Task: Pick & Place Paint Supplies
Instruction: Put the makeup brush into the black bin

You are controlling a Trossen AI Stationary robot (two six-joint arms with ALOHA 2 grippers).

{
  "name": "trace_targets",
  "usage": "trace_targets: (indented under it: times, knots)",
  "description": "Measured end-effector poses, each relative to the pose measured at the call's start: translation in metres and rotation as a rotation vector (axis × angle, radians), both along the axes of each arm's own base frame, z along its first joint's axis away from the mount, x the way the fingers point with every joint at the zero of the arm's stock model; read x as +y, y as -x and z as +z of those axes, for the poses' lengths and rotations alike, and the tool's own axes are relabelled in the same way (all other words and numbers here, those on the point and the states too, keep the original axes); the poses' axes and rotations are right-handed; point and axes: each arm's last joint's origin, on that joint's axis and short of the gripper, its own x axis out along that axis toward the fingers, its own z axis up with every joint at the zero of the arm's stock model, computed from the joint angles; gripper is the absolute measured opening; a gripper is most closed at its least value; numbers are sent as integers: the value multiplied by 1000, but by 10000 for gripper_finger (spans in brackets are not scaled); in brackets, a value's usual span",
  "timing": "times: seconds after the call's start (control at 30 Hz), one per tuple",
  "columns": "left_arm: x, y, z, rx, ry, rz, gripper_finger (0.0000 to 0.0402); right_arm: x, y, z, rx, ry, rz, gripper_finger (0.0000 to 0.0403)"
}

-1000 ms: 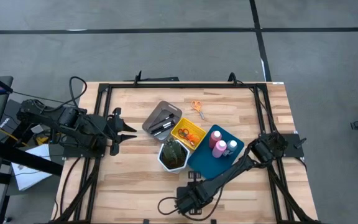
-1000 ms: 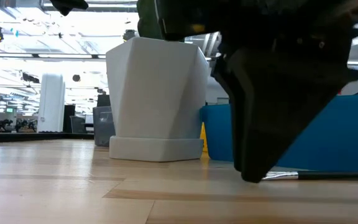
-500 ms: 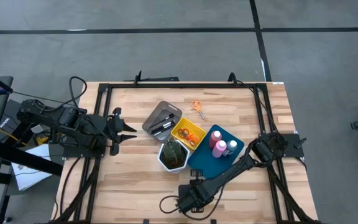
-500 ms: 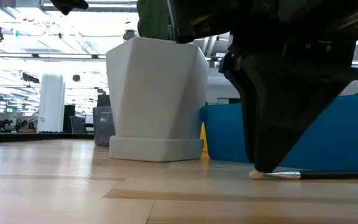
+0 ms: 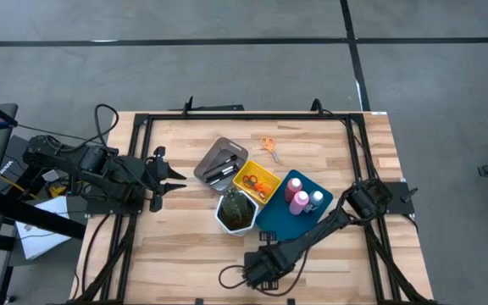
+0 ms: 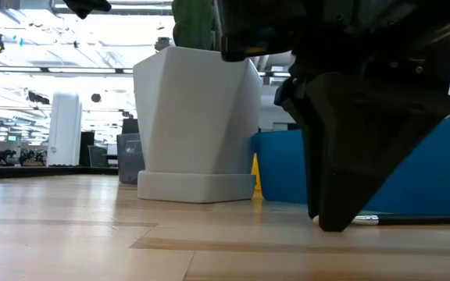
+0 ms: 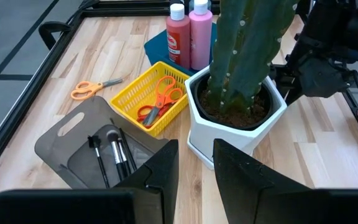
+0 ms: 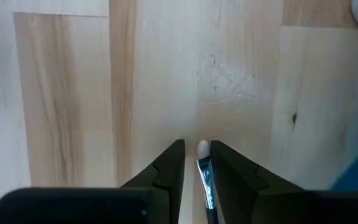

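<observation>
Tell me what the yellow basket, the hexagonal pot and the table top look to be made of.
Yellow basket: likely moulded plastic, with a uniform bright colour and a regular slotted lattice in its walls.
Hexagonal pot: smooth matt white with crisp flat facets; plastic or glazed ceramic, the look leaves it open.
Table top: wood, apparently jointed light planks with visible grain and a knot, and a soft sheen.

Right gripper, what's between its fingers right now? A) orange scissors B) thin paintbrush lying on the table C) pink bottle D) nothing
B: in the right wrist view the right gripper straddles a thin paintbrush lying on the wooden table, pale end between the fingers; the low view shows it down at the tabletop.
</observation>
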Motion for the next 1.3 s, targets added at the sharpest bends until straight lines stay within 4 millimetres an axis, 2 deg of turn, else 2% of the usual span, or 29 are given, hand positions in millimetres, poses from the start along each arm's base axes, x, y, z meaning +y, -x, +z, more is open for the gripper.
trace_targets:
  times: [0.13,0.3,0.67,0.87,1.1,1.3]
  knots:
    - [0,0,0,0,0,0,94,-1,0,-1,2,-8,2,54]
    - [0,0,0,0,0,0,94,-1,0,0,2,-12,1,9]
    - [0,0,0,0,5,2,94,-2,-1,6,-15,-33,-56,2]
    - [0,0,0,2,22,-6,94,9,-3,29,-54,-70,-105,1]
    - [-1,0,0,0,51,4,94,33,1,61,-105,-144,-193,0]
    - [-2,0,0,-3,91,-22,94,55,7,88,-220,-226,-392,0]
